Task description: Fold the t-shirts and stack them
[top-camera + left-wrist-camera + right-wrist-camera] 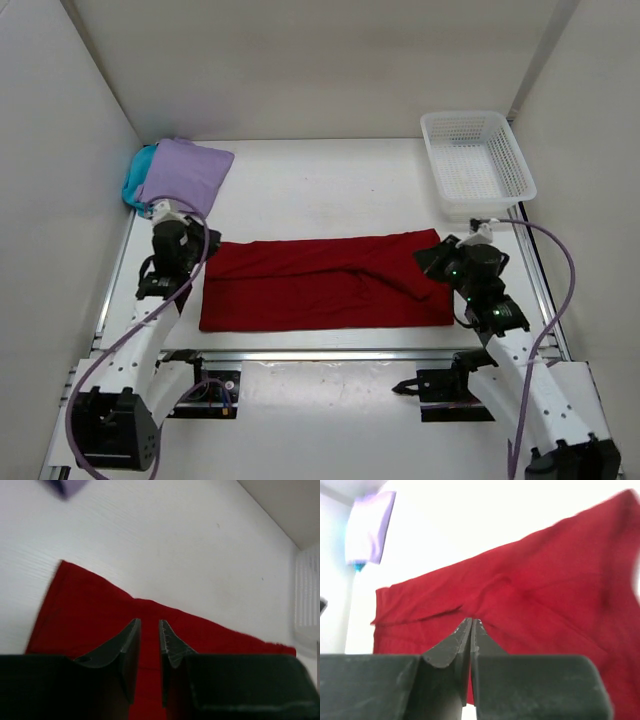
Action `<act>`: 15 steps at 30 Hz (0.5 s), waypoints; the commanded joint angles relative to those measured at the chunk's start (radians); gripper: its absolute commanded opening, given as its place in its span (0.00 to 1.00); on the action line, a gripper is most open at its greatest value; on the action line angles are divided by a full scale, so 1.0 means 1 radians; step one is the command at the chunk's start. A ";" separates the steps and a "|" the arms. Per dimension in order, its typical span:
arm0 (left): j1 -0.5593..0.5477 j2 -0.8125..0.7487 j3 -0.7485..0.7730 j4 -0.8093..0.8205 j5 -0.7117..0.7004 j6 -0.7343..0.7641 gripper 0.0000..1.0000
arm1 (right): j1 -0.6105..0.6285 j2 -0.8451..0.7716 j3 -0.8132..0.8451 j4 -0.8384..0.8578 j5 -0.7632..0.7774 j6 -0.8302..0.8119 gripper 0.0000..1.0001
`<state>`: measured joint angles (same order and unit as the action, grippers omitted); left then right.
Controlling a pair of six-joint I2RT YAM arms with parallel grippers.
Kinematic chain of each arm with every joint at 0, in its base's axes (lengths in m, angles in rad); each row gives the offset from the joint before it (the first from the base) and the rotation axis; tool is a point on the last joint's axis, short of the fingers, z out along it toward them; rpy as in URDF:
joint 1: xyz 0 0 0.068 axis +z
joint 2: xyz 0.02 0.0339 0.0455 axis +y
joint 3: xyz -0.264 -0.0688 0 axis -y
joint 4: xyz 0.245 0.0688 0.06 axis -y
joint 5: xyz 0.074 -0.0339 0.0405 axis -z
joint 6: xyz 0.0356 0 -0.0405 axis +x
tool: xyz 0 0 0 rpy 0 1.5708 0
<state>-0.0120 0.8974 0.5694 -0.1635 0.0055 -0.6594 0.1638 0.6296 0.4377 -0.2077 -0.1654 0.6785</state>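
No writing, label, brand mark or number can be read anywhere from here. The deep red cloth t-shirt (pixel 320 285) is plain, and the white plastic mesh basket (pixel 480 165) carries no legible marking.

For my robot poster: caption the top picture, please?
Left gripper and right gripper flank the long folded red t-shirt.

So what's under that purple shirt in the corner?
A teal shirt: only its left edge peeks out beneath the purple shirt. The rest is covered, so its fold can't be judged.
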 commanded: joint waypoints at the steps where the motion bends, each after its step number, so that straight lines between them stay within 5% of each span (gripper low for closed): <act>1: -0.167 0.044 0.027 0.064 -0.079 0.021 0.31 | 0.149 0.116 0.015 0.134 0.082 0.013 0.00; 3: -0.338 0.095 0.038 0.081 -0.165 0.041 0.31 | 0.184 0.180 0.045 0.191 0.125 -0.012 0.00; 5: -0.397 0.167 0.024 0.125 -0.177 0.041 0.32 | 0.188 0.322 0.137 0.183 0.119 -0.106 0.00; 15: -0.368 0.385 -0.028 0.325 -0.038 -0.025 0.31 | 0.194 0.769 0.312 0.235 0.107 -0.284 0.33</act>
<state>-0.3878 1.2846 0.5549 0.0750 -0.0608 -0.6697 0.3557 1.3357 0.6945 -0.0383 -0.0711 0.4694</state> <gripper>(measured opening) 0.310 0.319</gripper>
